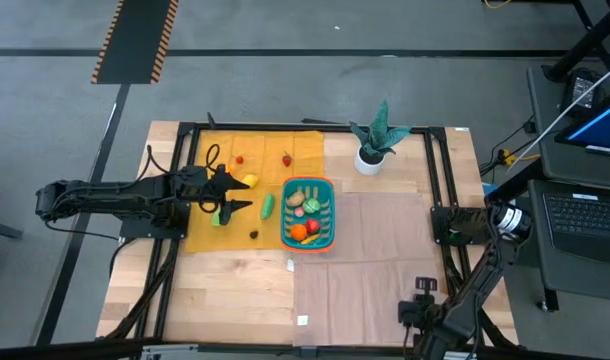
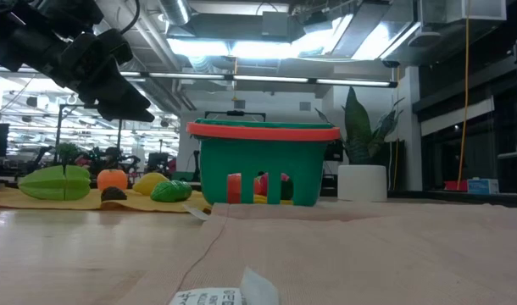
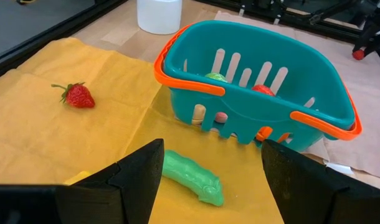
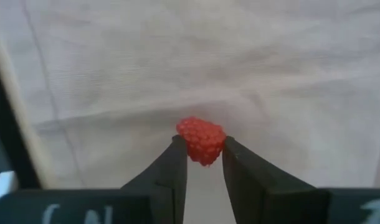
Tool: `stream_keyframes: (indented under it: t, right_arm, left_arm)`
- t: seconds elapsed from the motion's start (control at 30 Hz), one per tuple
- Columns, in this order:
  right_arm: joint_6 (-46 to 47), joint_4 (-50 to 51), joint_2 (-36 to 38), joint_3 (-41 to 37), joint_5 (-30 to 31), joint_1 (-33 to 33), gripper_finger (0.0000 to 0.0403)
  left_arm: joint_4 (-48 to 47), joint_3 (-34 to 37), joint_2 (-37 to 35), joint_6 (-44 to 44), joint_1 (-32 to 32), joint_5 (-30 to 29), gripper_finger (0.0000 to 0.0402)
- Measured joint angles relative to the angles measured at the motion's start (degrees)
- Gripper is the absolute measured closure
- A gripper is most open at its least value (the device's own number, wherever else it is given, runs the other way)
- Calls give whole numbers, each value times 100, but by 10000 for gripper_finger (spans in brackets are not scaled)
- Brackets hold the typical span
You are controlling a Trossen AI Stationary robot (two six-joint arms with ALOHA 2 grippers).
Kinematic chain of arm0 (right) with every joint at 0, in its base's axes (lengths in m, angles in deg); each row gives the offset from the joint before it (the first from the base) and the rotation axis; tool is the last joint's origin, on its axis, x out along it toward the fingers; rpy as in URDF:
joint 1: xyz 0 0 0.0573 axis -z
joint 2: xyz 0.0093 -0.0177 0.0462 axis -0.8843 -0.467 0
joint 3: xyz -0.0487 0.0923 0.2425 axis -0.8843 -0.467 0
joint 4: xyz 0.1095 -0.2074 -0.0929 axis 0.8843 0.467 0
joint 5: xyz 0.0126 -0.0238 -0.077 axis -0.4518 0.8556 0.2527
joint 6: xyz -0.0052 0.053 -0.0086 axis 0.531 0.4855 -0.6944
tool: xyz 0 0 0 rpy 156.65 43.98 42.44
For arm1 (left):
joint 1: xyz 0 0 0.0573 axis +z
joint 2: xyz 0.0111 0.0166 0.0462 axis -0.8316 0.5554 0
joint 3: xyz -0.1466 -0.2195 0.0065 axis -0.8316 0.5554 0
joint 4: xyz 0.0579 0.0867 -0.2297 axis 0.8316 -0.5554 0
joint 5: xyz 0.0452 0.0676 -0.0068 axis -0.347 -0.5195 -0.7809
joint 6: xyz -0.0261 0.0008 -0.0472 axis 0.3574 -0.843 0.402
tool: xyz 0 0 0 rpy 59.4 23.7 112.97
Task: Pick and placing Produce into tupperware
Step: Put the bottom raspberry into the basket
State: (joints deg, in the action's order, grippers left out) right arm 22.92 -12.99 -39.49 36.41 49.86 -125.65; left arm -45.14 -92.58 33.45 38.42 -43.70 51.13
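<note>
- Containers: one teal basket [image 1: 321,187] with an orange rim stands near the table centre, at the right edge of the yellow cloth [image 1: 285,146]. One potted plant [image 1: 371,148] in a white pot stands behind it and to its right.
- Produce inside the basket: several pieces in red, orange, green and tan; an exact count cannot be read, as they overlap.
- Produce outside the basket, on the yellow cloth, high view: one strawberry [image 1: 286,159], one smaller red piece [image 1: 239,159], one yellow piece [image 1: 249,180], one green pickle-shaped piece [image 1: 268,205], one light green piece [image 1: 218,216] partly under the left arm, and one small dark piece [image 1: 253,235].
- One raspberry [image 4: 201,140] is held in the right gripper, away from the basket.
- Arms: two.
- Left arm: extends horizontally from the left edge of the table over the yellow cloth, wrist directed toward the basket.
- Left gripper [image 1: 238,192]: raised above the cloth, left of the basket. Fingers spread wide, holding nothing and touching nothing. In the left wrist view the green pickle-shaped piece lies between the two fingers on the cloth below, just beside the basket wall.
- Right arm: folded at the right front corner of the table, over the beige sheet [image 1: 375,270].
- Right gripper [image 4: 199,163]: fingers nearly together, pinching the raspberry between the tips, above the beige sheet.
</note>
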Motion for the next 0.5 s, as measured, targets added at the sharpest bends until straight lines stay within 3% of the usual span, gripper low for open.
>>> stream_keyframes:
  t: [0.23,0.5]
  right_arm:
    - [134,138,152,5,137,0,312]
    - [479,415,155,4,1494,-2,312]
  left_arm:
    - [1,0,1,7,0,0,140]
    - [0,0,2,5,0,0,140]
